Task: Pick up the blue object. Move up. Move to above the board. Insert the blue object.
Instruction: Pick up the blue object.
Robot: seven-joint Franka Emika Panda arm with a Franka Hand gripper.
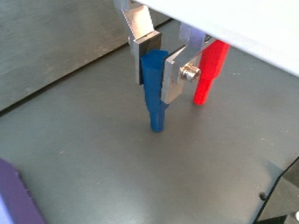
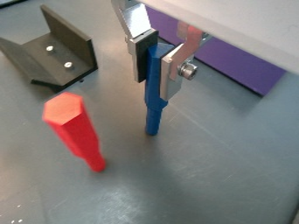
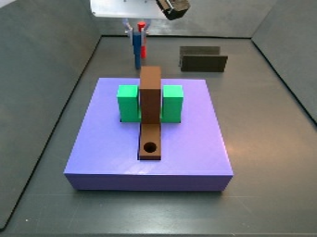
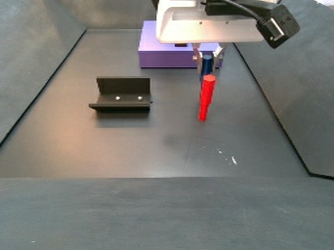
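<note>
The blue object [image 1: 153, 92] is a slim blue peg standing upright, its lower end at or just above the grey floor. My gripper [image 1: 159, 77] is shut on its upper part, with a finger [image 1: 145, 51] on each side; this shows in both wrist views [image 2: 156, 72]. In a side view the gripper [image 3: 136, 35] holds the peg [image 3: 135, 54] behind the slab. The board [image 3: 150, 116] is a brown plank with a round dark hole [image 3: 151, 147] at its near end. It lies on the lavender-blue slab between two green blocks [image 3: 128, 102].
A thin red stick [image 2: 75, 131] stands upright on the floor close beside the peg, also in a side view [image 4: 205, 98]. The fixture [image 4: 121, 95] stands on the floor apart from the gripper. The slab [image 3: 111, 153] fills the middle of the floor.
</note>
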